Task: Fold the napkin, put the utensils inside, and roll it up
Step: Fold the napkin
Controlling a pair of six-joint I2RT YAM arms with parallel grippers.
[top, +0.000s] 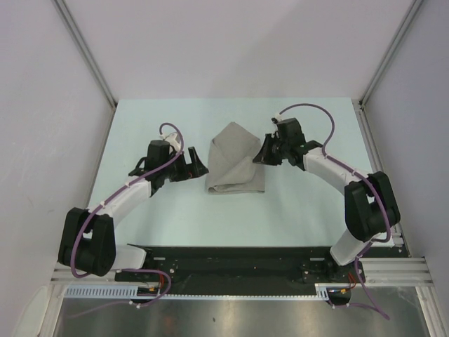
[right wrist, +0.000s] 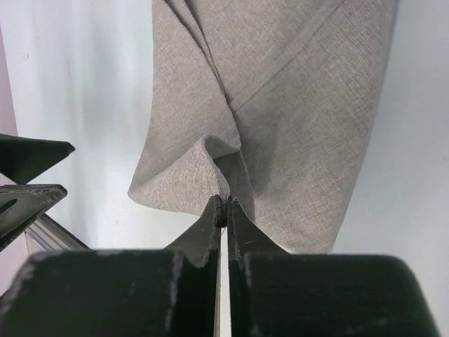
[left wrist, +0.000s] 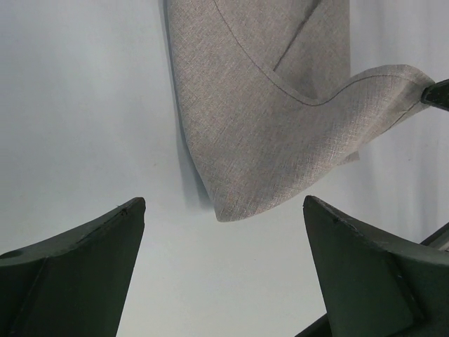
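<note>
The grey-beige napkin (top: 234, 159) lies folded over in the middle of the table, a corner of its top flap lifted. My right gripper (top: 262, 156) is shut on that corner, and the wrist view shows the cloth (right wrist: 280, 91) pinched between the jaw tips (right wrist: 226, 207). My left gripper (top: 200, 167) is open and empty, just left of the napkin's near left corner (left wrist: 238, 203), not touching it. The fork and the dark utensil are out of view.
The pale table (top: 175, 217) is bordered by grey walls left, right and behind. A black base rail (top: 231, 263) with both arm mounts runs along the near edge. The right gripper's tip (left wrist: 436, 93) shows in the left wrist view.
</note>
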